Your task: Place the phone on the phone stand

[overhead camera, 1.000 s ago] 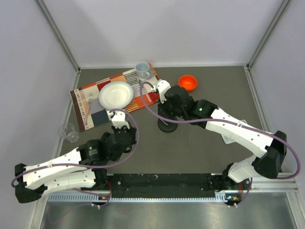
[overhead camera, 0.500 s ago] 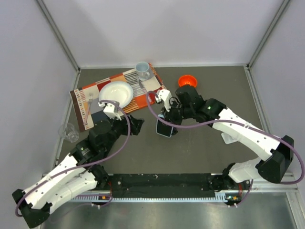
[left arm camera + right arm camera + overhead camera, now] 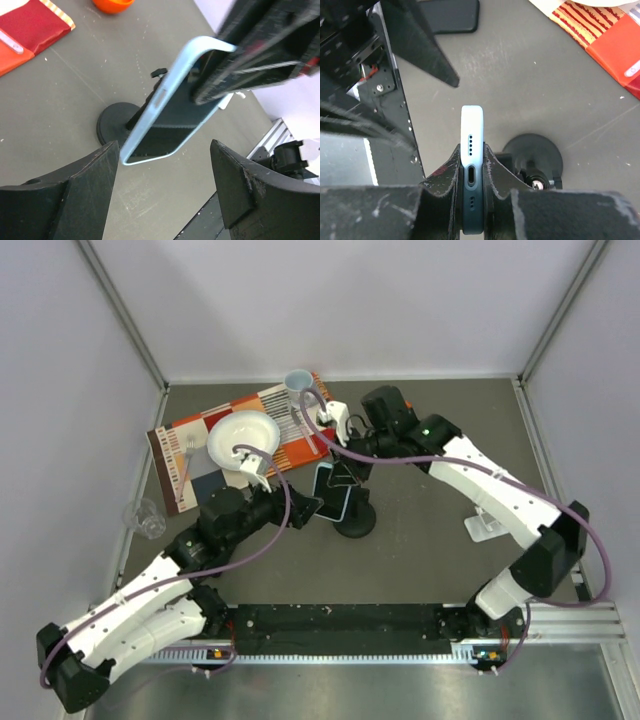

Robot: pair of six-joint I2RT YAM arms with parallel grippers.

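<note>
The phone [image 3: 333, 490], in a light blue case, hangs tilted high above the table with my right gripper [image 3: 347, 462] shut on its upper part. The right wrist view has the phone's port edge [image 3: 471, 145] pinched between both fingers [image 3: 497, 170]. The phone stand [image 3: 356, 519], black with a round base, sits directly right of and under the phone, and shows behind it as the stand [image 3: 117, 123]. My left gripper [image 3: 308, 508] is open at the phone's left, its fingers [image 3: 75, 195] apart on either side of the phone's lower end [image 3: 170, 112], not touching.
A striped placemat [image 3: 180, 445] at the back left carries a white plate [image 3: 243, 436], a fork [image 3: 186, 455] and a cup [image 3: 298, 384]. A clear glass [image 3: 145, 518] stands at the left. An orange bowl [image 3: 112, 4] lies beyond the stand. A white piece [image 3: 485, 523] lies right.
My left gripper opened and reached forward and right up to the phone. The right gripper lifted the phone off the stand area and swung it slightly left.
</note>
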